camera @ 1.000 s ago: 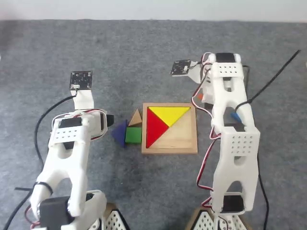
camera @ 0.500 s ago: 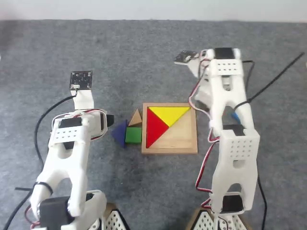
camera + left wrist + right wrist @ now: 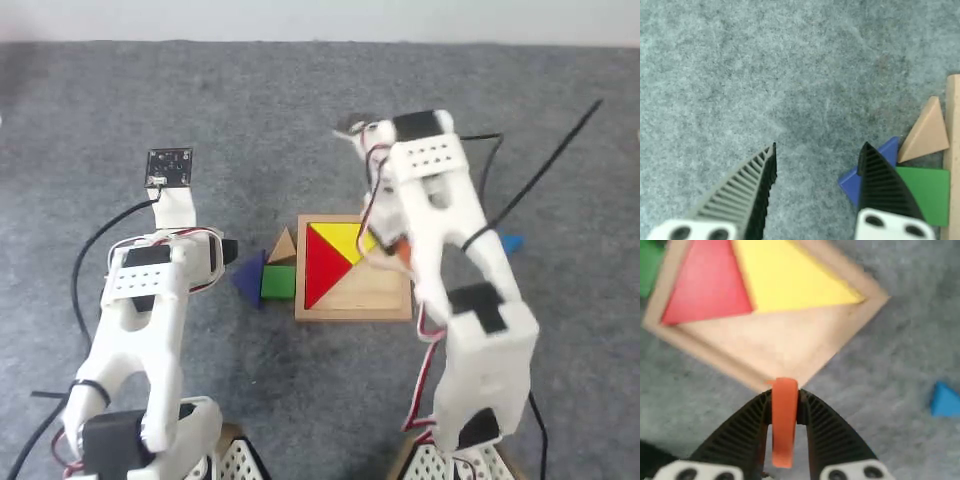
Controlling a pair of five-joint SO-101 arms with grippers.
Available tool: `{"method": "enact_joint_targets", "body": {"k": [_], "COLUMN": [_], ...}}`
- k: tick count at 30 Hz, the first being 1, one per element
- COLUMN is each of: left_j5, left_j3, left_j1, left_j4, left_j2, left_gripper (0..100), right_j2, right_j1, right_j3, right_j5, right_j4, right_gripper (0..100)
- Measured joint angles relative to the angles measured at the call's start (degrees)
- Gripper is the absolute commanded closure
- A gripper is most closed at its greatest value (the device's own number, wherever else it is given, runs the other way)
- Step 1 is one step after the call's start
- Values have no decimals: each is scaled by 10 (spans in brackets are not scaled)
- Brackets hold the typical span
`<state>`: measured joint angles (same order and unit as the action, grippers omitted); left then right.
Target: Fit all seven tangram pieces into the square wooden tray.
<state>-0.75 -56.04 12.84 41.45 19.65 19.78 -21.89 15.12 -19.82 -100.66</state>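
Observation:
The square wooden tray lies mid-table holding a red triangle and a yellow triangle. My right gripper is shut on an orange piece, held just off a tray corner; the orange piece shows under the arm by the tray's right side. Left of the tray lie a tan triangle, a green piece and a dark blue triangle. My left gripper is open over carpet beside the dark blue triangle.
A light blue piece lies on the carpet right of the tray, also seen as the light blue piece. Grey carpet covers the table. Cables trail from both arms.
The right arm has swung left from the table's right side toward the tray, carrying the orange piece; the light blue piece is now uncovered. The left arm has not moved.

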Motion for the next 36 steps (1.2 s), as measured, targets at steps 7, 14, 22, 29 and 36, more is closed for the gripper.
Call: {"method": "enact_joint_targets", "body": {"k": [7,14,22,29,36], "left_j5": [0,0,0,0,0], "left_j3": [0,0,0,0,0], "left_j1": [0,0,0,0,0], "left_j4": [0,0,0,0,14], "left_j2": [0,0,0,0,0], "left_gripper": [743,743,743,743,743], "right_j2": [-34,-34,59,76,77], "right_j1": [-93,-118,-113,-112,-111], "right_j3": [-64,-96,-121,-121,-105], "right_j5": [65,66,66,66,54], "right_j4": [0,64,158,173,143], "right_gripper": [991,990,989,858,728]}}
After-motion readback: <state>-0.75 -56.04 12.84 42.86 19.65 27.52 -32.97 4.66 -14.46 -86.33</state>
